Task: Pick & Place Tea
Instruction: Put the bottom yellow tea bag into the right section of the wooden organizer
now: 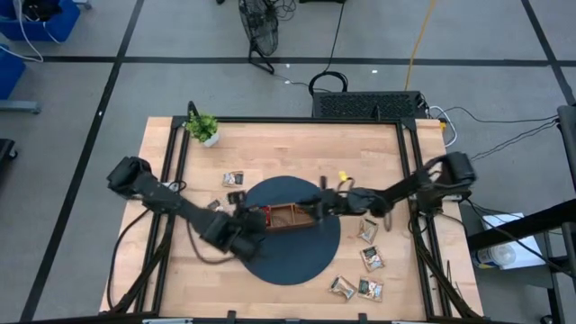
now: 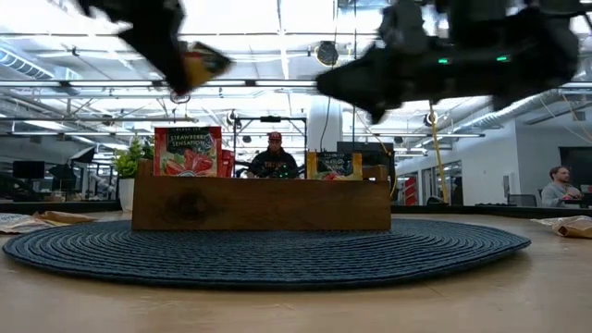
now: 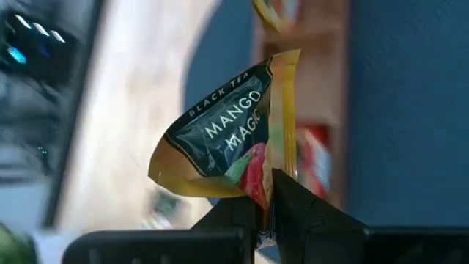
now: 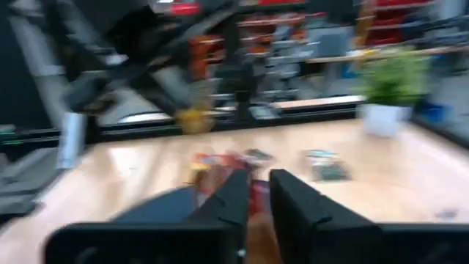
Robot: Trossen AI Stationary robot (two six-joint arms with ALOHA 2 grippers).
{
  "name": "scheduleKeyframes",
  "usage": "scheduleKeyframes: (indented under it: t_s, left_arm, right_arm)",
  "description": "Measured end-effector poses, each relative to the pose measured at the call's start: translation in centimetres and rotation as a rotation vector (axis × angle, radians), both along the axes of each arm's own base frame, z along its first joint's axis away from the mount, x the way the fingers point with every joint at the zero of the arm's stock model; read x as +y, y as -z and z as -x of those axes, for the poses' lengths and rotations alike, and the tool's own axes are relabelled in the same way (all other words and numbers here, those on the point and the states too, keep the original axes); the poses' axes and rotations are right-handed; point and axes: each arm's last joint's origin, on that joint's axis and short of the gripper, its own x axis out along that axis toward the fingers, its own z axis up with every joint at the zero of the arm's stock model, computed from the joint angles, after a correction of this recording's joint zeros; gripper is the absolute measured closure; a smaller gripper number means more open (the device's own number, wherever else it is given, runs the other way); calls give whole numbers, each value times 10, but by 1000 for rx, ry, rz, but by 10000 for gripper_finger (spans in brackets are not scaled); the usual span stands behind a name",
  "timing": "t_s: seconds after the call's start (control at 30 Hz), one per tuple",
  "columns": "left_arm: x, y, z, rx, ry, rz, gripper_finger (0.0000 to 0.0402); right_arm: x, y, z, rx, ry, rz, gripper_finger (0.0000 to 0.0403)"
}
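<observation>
A brown wooden tray [image 1: 292, 217] [image 2: 259, 203] stands on a round dark blue mat [image 1: 297, 261]. A red tea sachet [image 2: 188, 151] stands upright in its left compartment, and a dark one [image 2: 335, 165] stands farther right. My left gripper [image 1: 245, 219] [image 2: 190, 65] [image 3: 265, 192] hangs high over the tray's left end, shut on a dark-green-and-yellow tea sachet [image 3: 227, 139] [image 2: 211, 63]. My right gripper [image 1: 312, 208] [image 4: 258, 192] points level over the tray's right part. A narrow gap shows between its fingers, with nothing in it. My left gripper pinches the sachet between its two fingers at one corner [image 3: 256, 182]. The rest of the sachet sticks out beyond the fingertips. The fingers slant downward from the table's left side. The sachet is lifted clear, well above the tray and mat.
Loose tea sachets lie on the bare wood: one [image 1: 234, 179] behind the mat on the left and several [image 1: 369, 259] to the mat's right and front right. A small potted plant [image 1: 203, 128] stands at the far left corner. People sit in the room beyond the table.
</observation>
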Motion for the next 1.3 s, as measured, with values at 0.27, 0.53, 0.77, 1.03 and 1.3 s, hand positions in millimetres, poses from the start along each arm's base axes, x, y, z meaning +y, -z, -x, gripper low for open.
scheduleKeyframes:
  t_s: [0.27, 0.53, 0.77, 1.03, 1.3]
  left_arm:
    - [20, -4, -23, -5, 157, -99, 379]
    - [23, -5, -28, 5, 215, -159, 379]
    - [30, -6, -32, -5, 199, -167, 379]
    - [28, -8, -37, -46, 236, -147, 377]
    - [26, -8, -37, -81, 185, -83, 361]
  right_arm:
    - [-4, -9, -49, -64, -22, -44, 259]
    - [-8, -18, -58, -60, -145, -127, 245]
    - [-5, -17, -59, -46, -157, -138, 254]
    - [-10, -15, -59, -25, -120, -93, 325]
    - [-5, -18, -58, -26, -130, 19, 401]
